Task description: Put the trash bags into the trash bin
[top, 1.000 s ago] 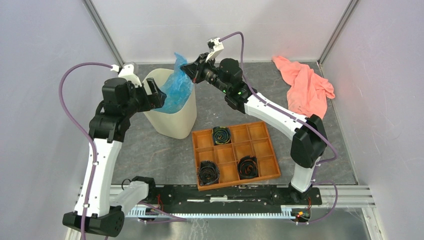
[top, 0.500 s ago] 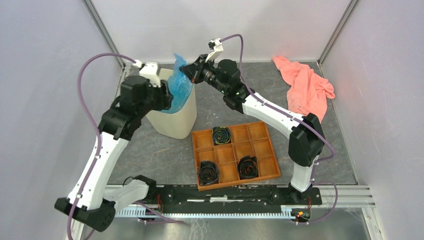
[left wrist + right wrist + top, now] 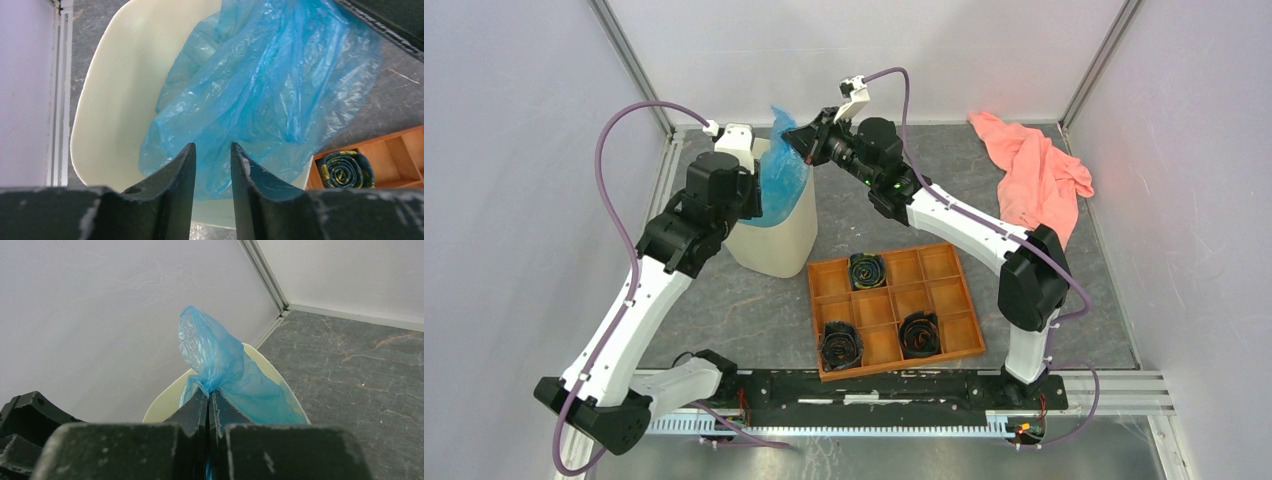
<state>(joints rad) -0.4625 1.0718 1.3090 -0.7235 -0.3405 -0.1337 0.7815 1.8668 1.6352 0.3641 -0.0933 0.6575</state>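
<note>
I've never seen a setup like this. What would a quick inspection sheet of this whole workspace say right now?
Surface: grey stone-patterned table.
Job's things: blue trash bag lies partly inside the cream trash bin, with one end lifted above the rim.
Clutter: orange tray holding three black rolls; pink cloth at far right.
Grippers: right gripper shut on the bag's top; left gripper open, above the bag.
Cables: purple cables loop from both arms.
Surroundings: white walls, metal corner posts.
</note>
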